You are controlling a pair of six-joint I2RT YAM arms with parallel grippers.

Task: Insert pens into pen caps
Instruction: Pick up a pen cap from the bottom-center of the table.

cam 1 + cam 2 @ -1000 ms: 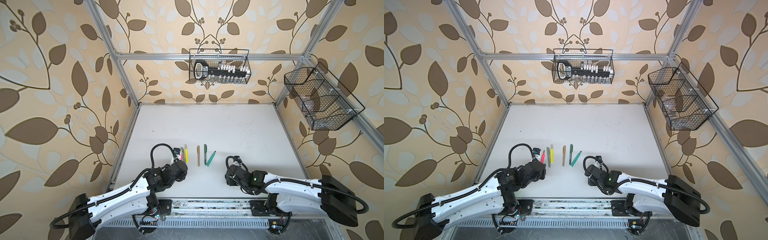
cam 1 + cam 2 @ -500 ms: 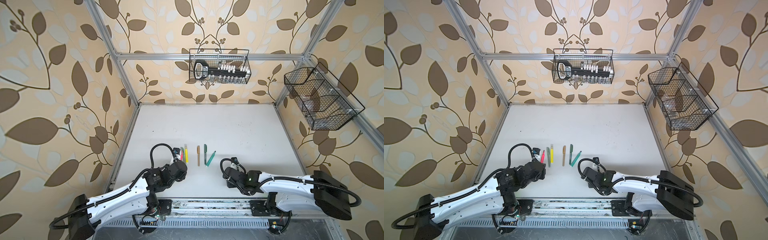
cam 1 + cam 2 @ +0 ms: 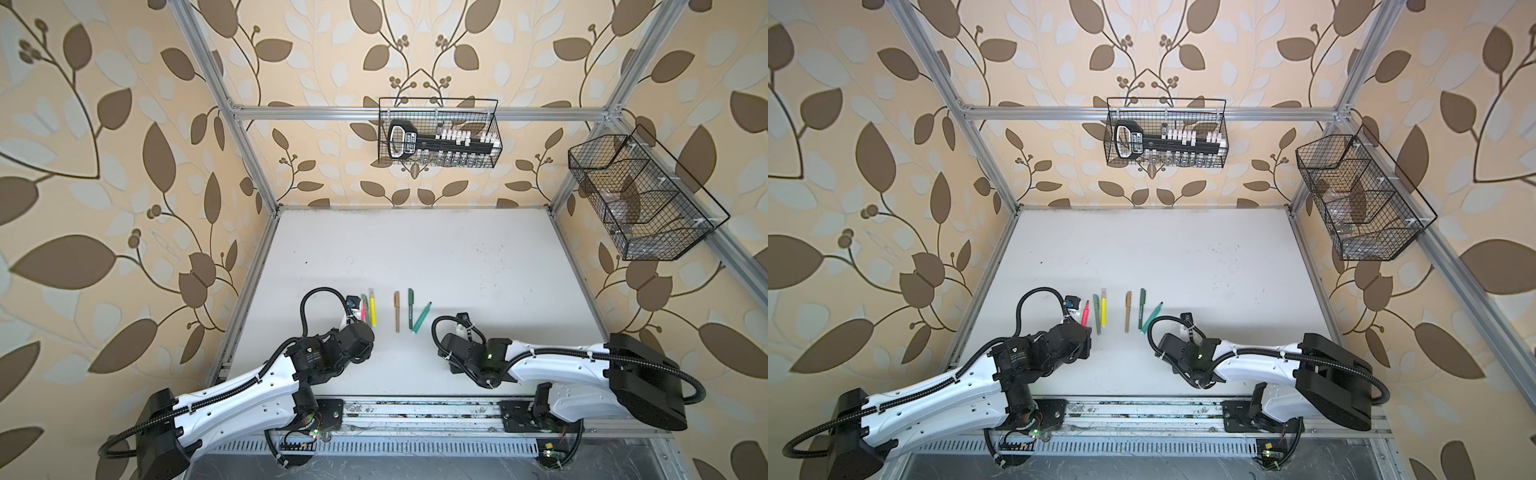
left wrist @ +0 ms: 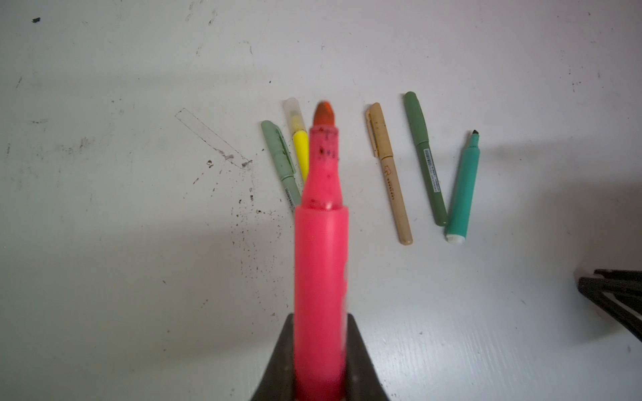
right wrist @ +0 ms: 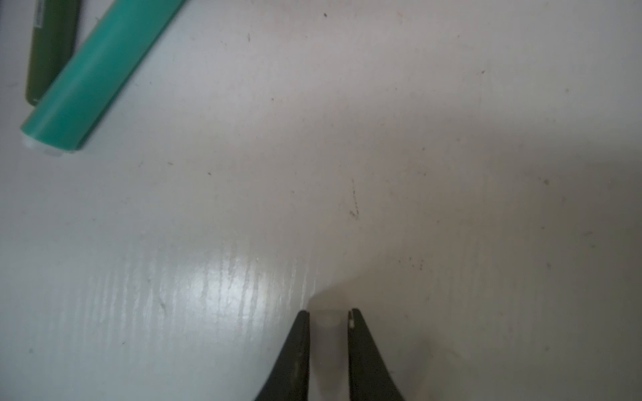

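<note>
My left gripper (image 4: pixel 321 321) is shut on the barrel of a pink-red marker (image 4: pixel 321 243), whose bare tip points away from me; the marker also shows in a top view (image 3: pixel 1086 311). On the white table (image 3: pixel 415 249) lie a capped sage pen (image 4: pixel 279 152), a yellow marker (image 4: pixel 301 149) under a clear cap, a capped tan pen (image 4: pixel 389 173), a capped dark green pen (image 4: pixel 424 156) and an uncapped green marker (image 4: pixel 463 187). My right gripper (image 5: pixel 328 314), low over the table to the right of the green marker (image 5: pixel 93 69), is closing on a small clear pen cap (image 5: pixel 328 321).
A wire basket (image 3: pixel 438 133) holding a black tool hangs on the back wall, and another wire basket (image 3: pixel 640 199) hangs on the right wall. Aluminium frame posts border the table. A metal rail (image 3: pixel 415 409) runs along the front edge.
My right gripper has turned slightly and its jaws are closing on the clear cap. The left arm and its pink-red marker have not moved.
</note>
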